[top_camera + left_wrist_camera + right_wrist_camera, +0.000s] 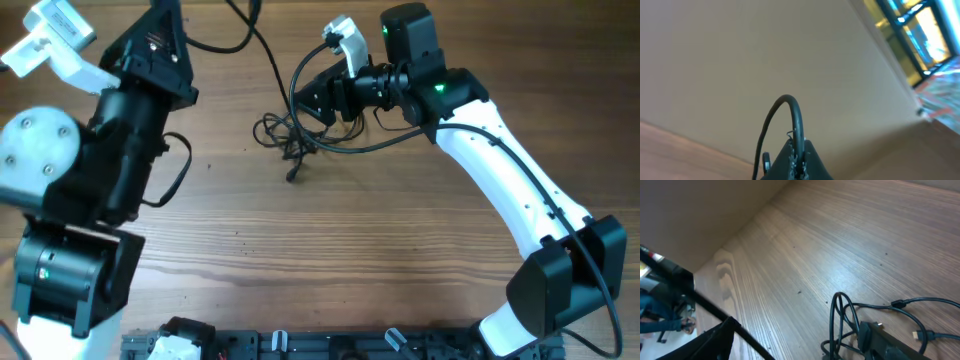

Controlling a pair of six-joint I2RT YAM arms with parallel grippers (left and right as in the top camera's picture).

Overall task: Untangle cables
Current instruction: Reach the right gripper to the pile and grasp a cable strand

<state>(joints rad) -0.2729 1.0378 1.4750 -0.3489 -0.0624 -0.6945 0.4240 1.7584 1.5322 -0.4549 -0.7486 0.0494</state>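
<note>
Though they sprawl over only a small patch of the wooden worktop point(350, 250), in the upper middle of the overhead view, the cables point(285, 132) look thin, light and limp. They should sag and drag their neighbours when pulled. A free strand near a plug end seems a better hold than the knot itself. The right tool point(318, 100) hovers near the knot, jaws spread wide and gripping nothing I can see, its fingers well above the loops. The left tool point(797, 162), at the overhead view's upper left, looks pressed together, with a strand arching into its tip, apparently pinched. One small plug point(292, 175) lies free below the knot.
</note>
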